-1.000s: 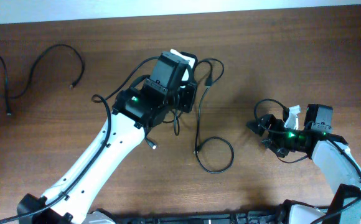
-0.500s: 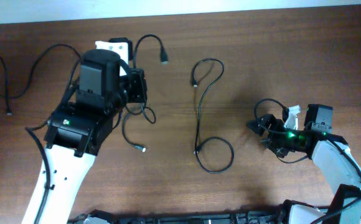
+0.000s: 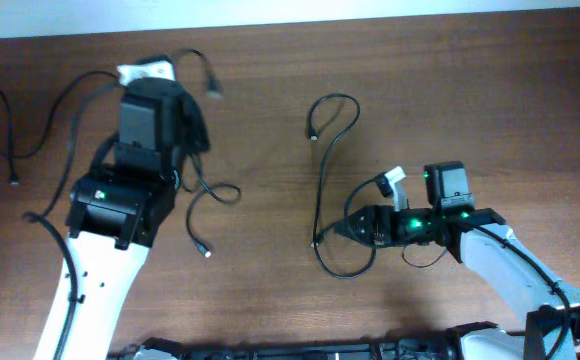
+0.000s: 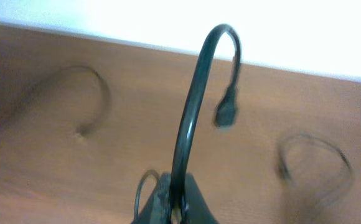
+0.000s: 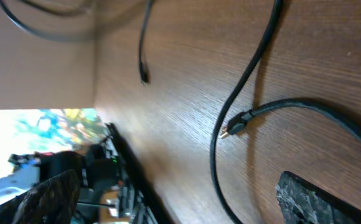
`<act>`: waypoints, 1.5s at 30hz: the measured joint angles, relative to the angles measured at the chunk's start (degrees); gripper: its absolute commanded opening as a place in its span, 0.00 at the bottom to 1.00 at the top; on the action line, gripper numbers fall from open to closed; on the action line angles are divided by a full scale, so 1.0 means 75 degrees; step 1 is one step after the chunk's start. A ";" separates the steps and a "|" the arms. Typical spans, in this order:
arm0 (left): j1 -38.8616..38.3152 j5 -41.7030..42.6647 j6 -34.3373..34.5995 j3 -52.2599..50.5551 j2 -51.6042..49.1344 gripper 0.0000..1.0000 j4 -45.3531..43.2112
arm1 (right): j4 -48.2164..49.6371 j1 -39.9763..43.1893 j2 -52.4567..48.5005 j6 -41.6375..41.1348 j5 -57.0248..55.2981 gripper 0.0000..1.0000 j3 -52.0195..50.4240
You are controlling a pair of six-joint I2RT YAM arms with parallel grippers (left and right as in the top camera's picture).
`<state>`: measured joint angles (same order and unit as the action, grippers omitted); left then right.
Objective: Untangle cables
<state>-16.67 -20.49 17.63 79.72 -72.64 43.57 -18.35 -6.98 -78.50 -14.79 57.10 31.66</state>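
Three thin black cables are apart, two of them lying on the wooden table. My left gripper (image 3: 191, 132) is shut on one cable (image 3: 192, 205). In the left wrist view this cable (image 4: 190, 106) arches up from the gripper (image 4: 175, 200) and its plug (image 4: 226, 116) hangs in the air. A second cable (image 3: 321, 185) lies in the middle, with a loop near its lower end. My right gripper (image 3: 344, 233) stands open at that loop. In the right wrist view its fingers (image 5: 320, 200) straddle a strand of it (image 5: 214, 168), beside a small plug (image 5: 233, 127). The third cable (image 3: 48, 118) rests far left.
The table's far edge (image 3: 370, 20) runs along the top, just beyond the left gripper. The table's front edge (image 5: 121, 162) shows in the right wrist view, with equipment past it. A white tag (image 3: 146, 71) sits at the left wrist.
My left arm has swung left, pulling its cable out of the tangle and away from the middle one. My right arm has moved left to the middle cable's loop.
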 measured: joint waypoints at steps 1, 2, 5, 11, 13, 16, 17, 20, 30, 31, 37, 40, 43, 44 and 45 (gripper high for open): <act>0.0152 -0.0344 -0.0006 -0.0003 0.0000 0.00 -0.0335 | 0.0003 -0.0137 0.0000 0.0003 -0.0178 0.99 0.0000; 0.0239 -0.0533 -0.0009 -0.0003 0.0000 0.00 -0.0560 | 0.0009 -0.0204 0.0000 0.0003 -0.0306 0.99 0.0000; 0.0469 -0.0670 -0.0009 -0.0006 -0.0003 0.00 -0.1457 | 0.0000 -0.0262 0.0000 0.0003 -0.0685 0.99 0.0000; 0.0597 0.0358 -0.2095 -0.0047 -0.1451 0.00 -0.5018 | -0.0050 -0.0271 0.0000 0.0003 -0.0871 0.99 0.0000; 0.0731 0.0425 -0.2769 -0.0064 -0.2092 0.00 -0.6892 | -0.0064 -0.0274 0.0000 0.0000 -0.0901 0.99 0.0000; 0.1003 0.0434 -0.3249 -0.0055 -0.3010 0.00 -0.8635 | -0.0067 -0.0277 0.0000 0.0006 -0.0898 0.99 0.0000; 0.1084 0.0437 -0.3316 -0.0052 -0.3276 0.00 -0.8941 | -0.0058 -0.0274 0.0000 0.0006 -0.0898 0.99 0.0000; 0.1343 0.0449 -0.3433 -0.0105 -0.4010 0.00 -1.0214 | -0.0061 -0.0274 0.0000 0.0009 -0.1061 0.99 0.0000; 0.1448 0.1064 -0.3258 0.0146 -0.4572 0.00 -0.5796 | -0.0023 -0.0274 0.0000 0.0009 -0.1818 0.99 0.0000; 0.1448 0.1087 -0.3206 0.0192 -0.4759 0.00 -0.5155 | -0.0035 -0.0277 0.0000 0.0003 -0.1833 0.99 0.0000; 0.1294 0.1139 -0.2760 0.0143 -0.5782 0.99 -0.4147 | 0.0032 -0.0274 0.0000 0.0003 -0.1839 0.99 0.0000; 0.1244 0.1137 -0.2710 0.0219 -0.5750 0.99 -0.4007 | 0.0026 -0.0274 0.0000 0.0009 -0.1839 0.99 0.0000; 0.1259 0.1137 -0.2707 0.0621 -0.5091 0.99 -0.3870 | 0.0029 -0.0277 0.0000 0.0006 -0.1842 0.99 0.0000; 0.1279 0.1134 -0.2707 0.0711 -0.4674 0.99 -0.3867 | 0.0026 -0.0274 0.0000 0.0006 -0.1842 0.99 0.0000; 0.1317 0.1070 -0.2687 0.0793 -0.4366 0.99 -0.3803 | 0.0026 -0.0277 0.0000 0.0003 -0.1842 0.99 0.0000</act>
<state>-6.79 -12.47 -2.52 85.67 -105.38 15.05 -18.15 -9.06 -78.50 -14.76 43.29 31.66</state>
